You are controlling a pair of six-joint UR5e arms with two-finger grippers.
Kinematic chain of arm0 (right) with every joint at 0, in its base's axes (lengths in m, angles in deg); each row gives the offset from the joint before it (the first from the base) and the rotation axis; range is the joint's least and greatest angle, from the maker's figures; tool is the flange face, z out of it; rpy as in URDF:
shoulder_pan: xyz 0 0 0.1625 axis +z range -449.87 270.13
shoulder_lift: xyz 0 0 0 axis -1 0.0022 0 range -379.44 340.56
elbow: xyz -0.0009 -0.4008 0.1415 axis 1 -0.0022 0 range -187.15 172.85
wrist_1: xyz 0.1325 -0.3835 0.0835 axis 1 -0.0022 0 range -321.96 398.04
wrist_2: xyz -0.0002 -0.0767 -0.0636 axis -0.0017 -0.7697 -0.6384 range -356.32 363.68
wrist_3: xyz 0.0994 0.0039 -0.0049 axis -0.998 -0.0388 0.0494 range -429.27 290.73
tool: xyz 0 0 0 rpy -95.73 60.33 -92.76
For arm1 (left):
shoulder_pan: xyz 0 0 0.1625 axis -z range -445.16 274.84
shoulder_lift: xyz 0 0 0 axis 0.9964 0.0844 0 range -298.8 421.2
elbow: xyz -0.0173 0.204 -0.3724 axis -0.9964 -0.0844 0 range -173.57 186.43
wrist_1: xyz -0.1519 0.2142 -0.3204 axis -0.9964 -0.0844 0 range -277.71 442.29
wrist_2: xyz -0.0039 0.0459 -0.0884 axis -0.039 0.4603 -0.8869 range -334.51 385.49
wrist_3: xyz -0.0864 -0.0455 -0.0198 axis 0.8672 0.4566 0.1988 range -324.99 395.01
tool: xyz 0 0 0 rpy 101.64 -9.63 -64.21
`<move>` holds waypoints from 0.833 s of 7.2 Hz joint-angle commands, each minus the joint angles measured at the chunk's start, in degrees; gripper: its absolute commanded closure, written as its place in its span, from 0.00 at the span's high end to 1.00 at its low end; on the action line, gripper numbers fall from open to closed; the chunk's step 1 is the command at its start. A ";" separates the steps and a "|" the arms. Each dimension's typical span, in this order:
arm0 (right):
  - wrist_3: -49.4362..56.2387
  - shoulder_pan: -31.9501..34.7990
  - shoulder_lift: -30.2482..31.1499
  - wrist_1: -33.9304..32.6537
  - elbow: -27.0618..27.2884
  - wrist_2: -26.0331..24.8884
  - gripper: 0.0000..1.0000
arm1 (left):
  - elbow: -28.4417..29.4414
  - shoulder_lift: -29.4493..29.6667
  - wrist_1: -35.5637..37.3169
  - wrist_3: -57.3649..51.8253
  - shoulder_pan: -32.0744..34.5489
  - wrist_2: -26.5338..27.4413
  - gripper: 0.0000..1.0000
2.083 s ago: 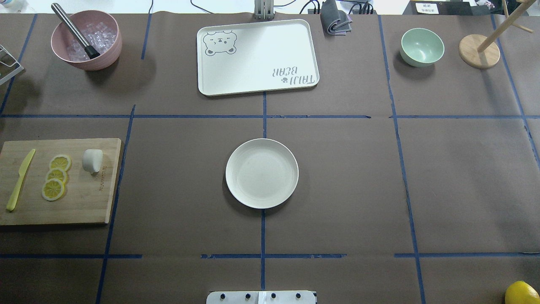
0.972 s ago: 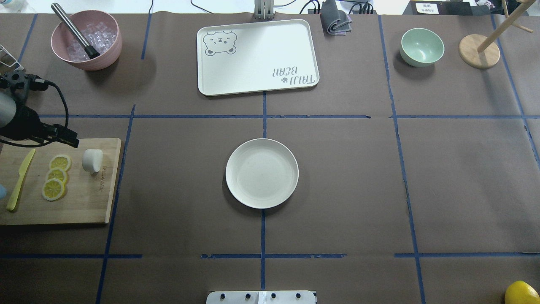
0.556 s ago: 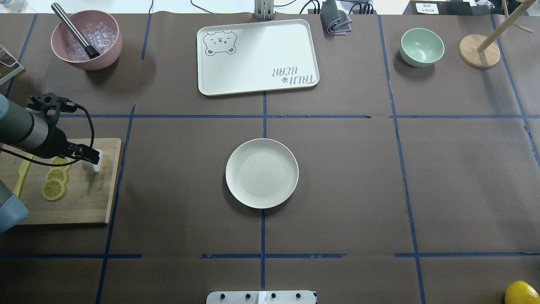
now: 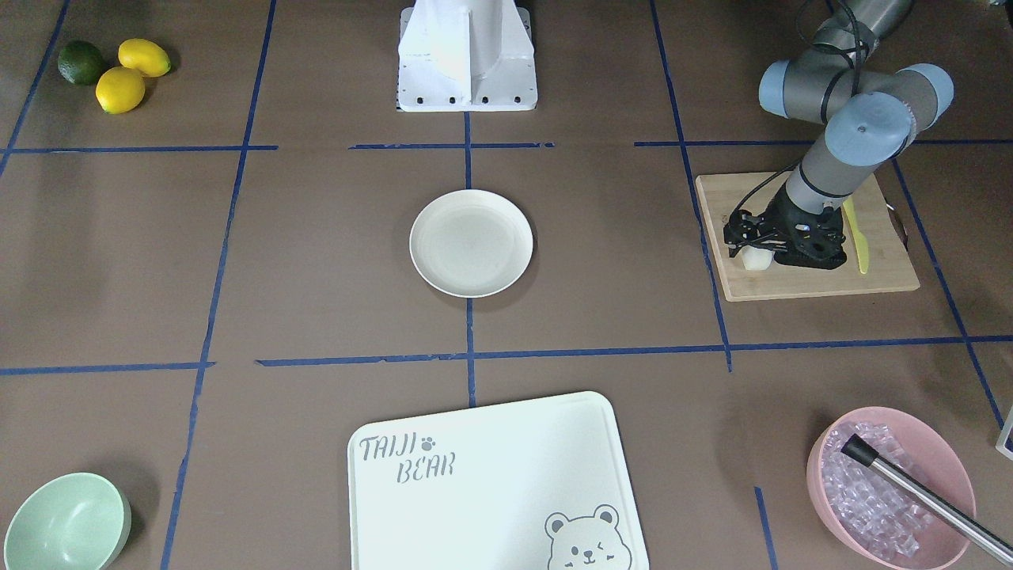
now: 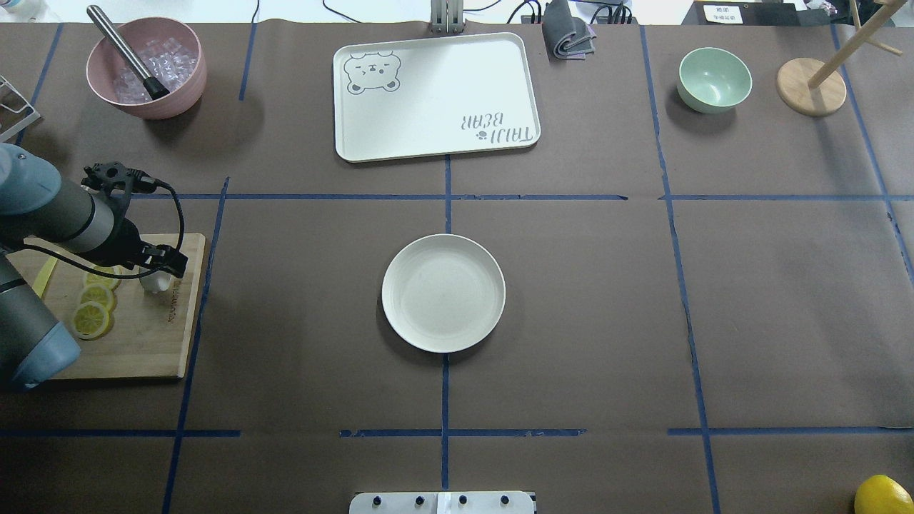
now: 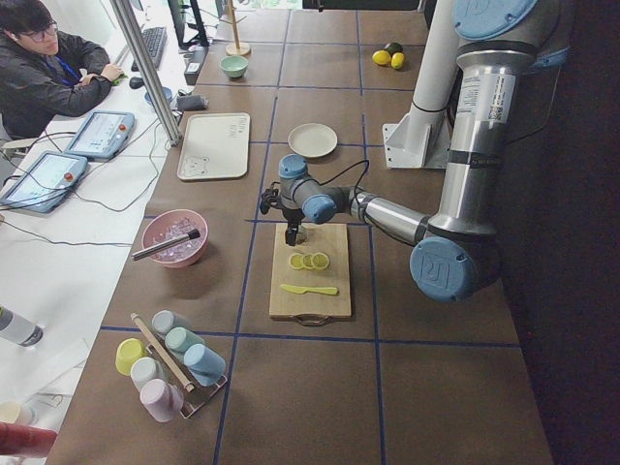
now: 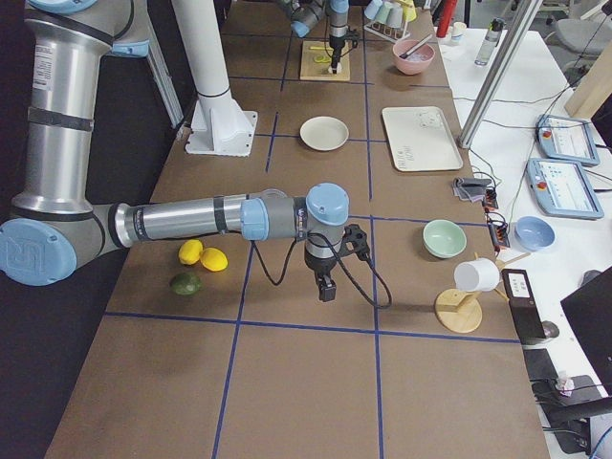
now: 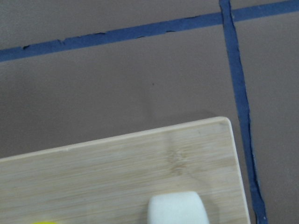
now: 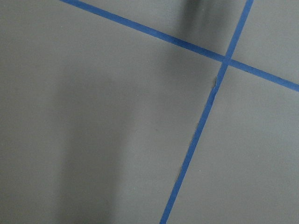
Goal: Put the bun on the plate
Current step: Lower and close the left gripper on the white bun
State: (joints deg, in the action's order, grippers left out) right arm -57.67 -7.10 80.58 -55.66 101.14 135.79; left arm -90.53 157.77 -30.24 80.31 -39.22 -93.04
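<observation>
The bun [image 5: 152, 284] is a small white lump near the right end of a wooden cutting board [image 5: 143, 335]; it also shows in the front view [image 4: 756, 260] and at the bottom of the left wrist view [image 8: 177, 209]. My left gripper [image 5: 161, 271] hangs just above it, open, fingers on either side [image 4: 756, 247]. The round cream plate [image 5: 443, 293] lies bare at the table's middle, well to the right of the board. My right gripper [image 7: 327, 290] shows only in the right side view, low over bare table; I cannot tell its state.
Lemon slices [image 5: 93, 307] and a yellow knife [image 4: 855, 233] share the board. A pink bowl [image 5: 146, 68] with ice and a metal rod, a white tray [image 5: 435, 96], a mint-green bowl [image 5: 714, 78] and a wooden stand [image 5: 810, 86] line the far edge. A person [image 6: 48, 68] sits beside the table.
My left arm has come in from the left edge and swung right across the board until its gripper is over the bun. The bun and plate have not moved.
</observation>
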 commanded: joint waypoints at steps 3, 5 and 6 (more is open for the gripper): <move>0.00 0.02 0.00 0.10 -0.01 -0.01 1.00 | -1.30 0.11 0.65 0.06 0.03 -1.26 0.18; 0.00 0.02 0.00 0.10 0.07 0.08 1.00 | -6.37 1.33 5.97 2.67 -0.06 -2.67 0.18; 0.00 0.02 0.00 0.10 -0.01 -0.01 1.00 | -9.28 5.34 12.45 7.22 -0.15 -2.58 0.19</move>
State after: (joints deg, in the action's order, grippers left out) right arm -57.67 -7.11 80.58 -55.57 101.15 135.82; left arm -96.30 159.72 -24.15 83.30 -39.28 -95.48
